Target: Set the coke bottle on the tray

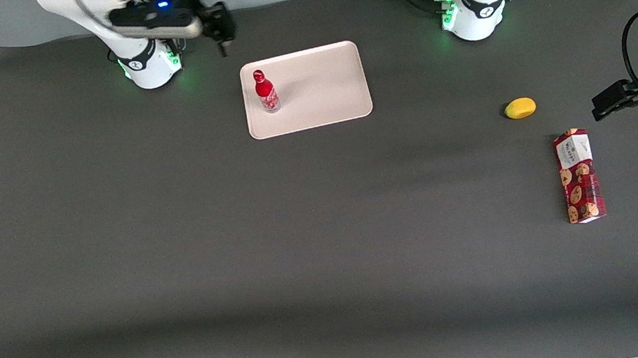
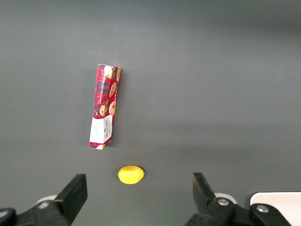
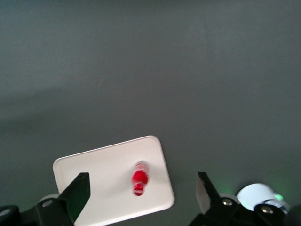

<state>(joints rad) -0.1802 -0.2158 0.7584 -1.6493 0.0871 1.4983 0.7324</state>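
Placement done: coke bottle (image 1: 266, 91) upright on tray (image 1: 325, 84). Claw (image 1: 220, 30) released, empty, raised above tray's farther edge. Next, probably only parking away from tray.

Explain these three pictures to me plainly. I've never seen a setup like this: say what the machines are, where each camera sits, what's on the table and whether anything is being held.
Two white robot arms stand at a dark table. One picture looks down from the front; the other two come from cameras on each arm's wrist. The working arm's gripper hangs open and empty above the table, just off the tray and farther from the front camera. The coke bottle stands upright on the tray, near one short end. Toward the parked arm's end lie a yellow lemon-like object and a red cookie box. Nothing is held.
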